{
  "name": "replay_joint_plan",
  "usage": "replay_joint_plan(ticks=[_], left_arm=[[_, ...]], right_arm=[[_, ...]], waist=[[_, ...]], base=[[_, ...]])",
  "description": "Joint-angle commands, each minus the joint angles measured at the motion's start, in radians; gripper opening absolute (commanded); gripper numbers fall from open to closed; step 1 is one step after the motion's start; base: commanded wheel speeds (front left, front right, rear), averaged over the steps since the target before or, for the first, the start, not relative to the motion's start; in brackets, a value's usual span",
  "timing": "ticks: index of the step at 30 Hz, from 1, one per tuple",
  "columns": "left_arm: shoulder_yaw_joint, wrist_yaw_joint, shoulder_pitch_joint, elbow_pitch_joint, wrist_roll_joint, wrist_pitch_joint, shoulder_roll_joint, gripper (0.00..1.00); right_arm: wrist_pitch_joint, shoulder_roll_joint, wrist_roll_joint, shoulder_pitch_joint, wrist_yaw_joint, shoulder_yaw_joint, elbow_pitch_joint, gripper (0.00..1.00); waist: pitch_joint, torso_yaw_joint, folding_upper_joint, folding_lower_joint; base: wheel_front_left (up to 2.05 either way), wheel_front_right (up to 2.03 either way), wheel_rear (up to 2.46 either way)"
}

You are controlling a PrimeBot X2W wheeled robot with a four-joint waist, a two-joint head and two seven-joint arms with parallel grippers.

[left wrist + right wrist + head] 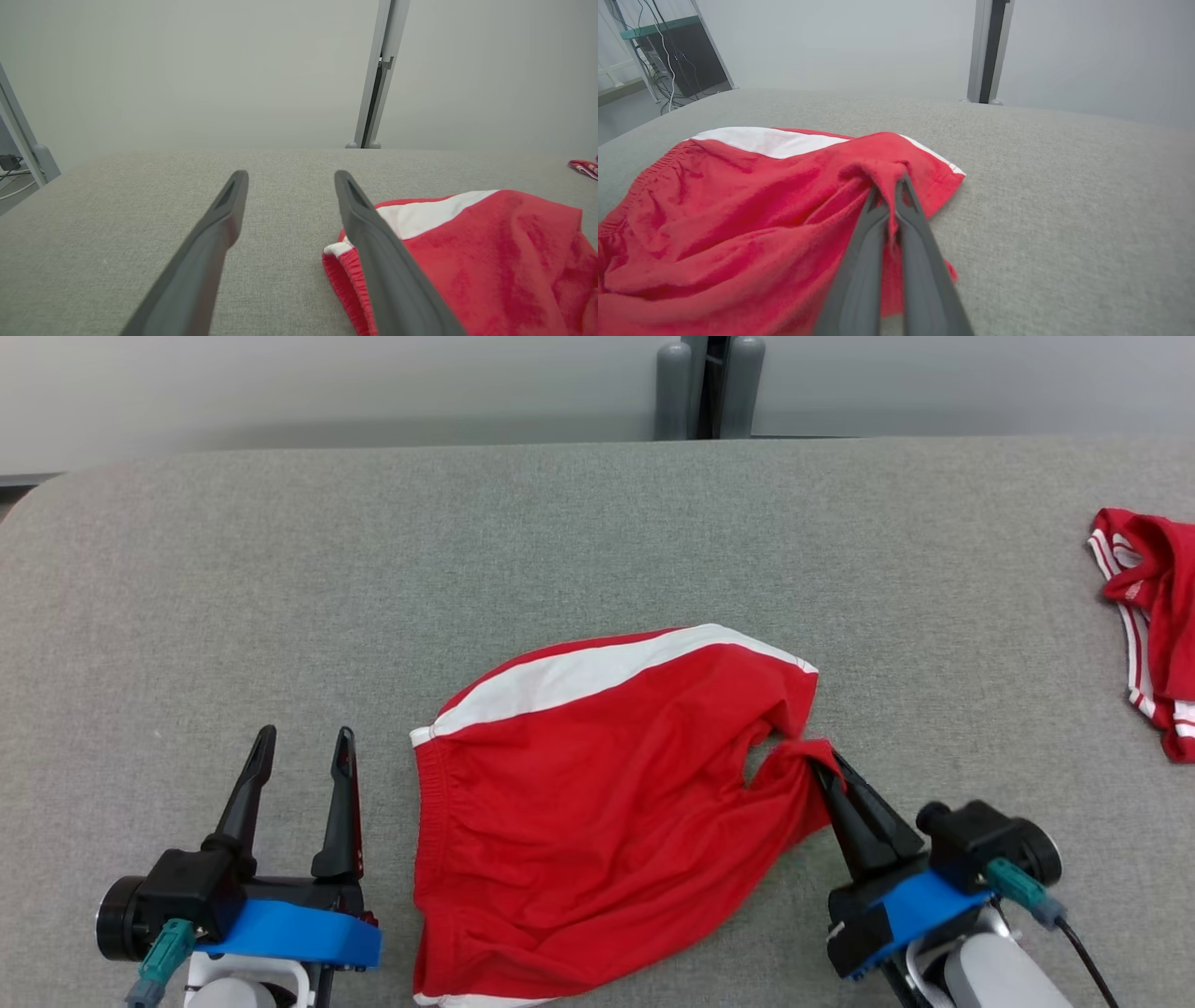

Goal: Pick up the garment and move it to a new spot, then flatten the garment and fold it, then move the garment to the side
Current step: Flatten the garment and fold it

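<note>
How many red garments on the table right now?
2. The red shorts lie at centre, an edge pinched in the right gripper. A red white-striped garment lies at the table's right, cut off by the picture's edge; more could be hidden beyond.

Red shorts [597,803] w/ white side stripe, rumpled, lying mid grey tabletop [280,569], right corner bunched

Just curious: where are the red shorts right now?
Head view: red shorts lie low and central on the grey table, between the open left tool and the right tool pinching their right edge.
</note>
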Motion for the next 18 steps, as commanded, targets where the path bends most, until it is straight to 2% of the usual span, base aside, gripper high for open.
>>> replay_joint_plan(ticks=[1,7,14,18], left_arm=[[-0.002,0.002,-0.016,0.002,-0.005,-0.004,0.003,1.00],[-0.018,0.004,-0.039,0.006,-0.015,-0.004,0.003,1.00],[-0.036,0.008,-0.071,0.011,-0.024,-0.004,0.003,1.00],[-0.040,0.010,-0.079,0.013,-0.025,-0.004,0.003,1.00]], right_arm=[[0.011,0.001,-0.013,-0.049,-0.001,0.006,0.025,0.00],[0.029,0.039,-0.026,-0.228,-0.001,0.014,0.180,0.00],[-0.006,0.095,-0.045,-0.425,-0.001,0.021,0.420,0.00],[-0.027,0.115,-0.035,-0.494,-0.001,0.028,0.500,0.00]], waist=[[0.014,0.009,0.0000,-0.0001],[0.046,0.025,0.0000,-0.0001],[0.075,0.036,0.0000,-0.0001],[0.083,0.034,0.0000,-0.0001]], base=[[0.00,0.00,0.00],[0.00,0.00,0.00],[0.00,0.00,0.00],[0.00,0.00,0.00]])
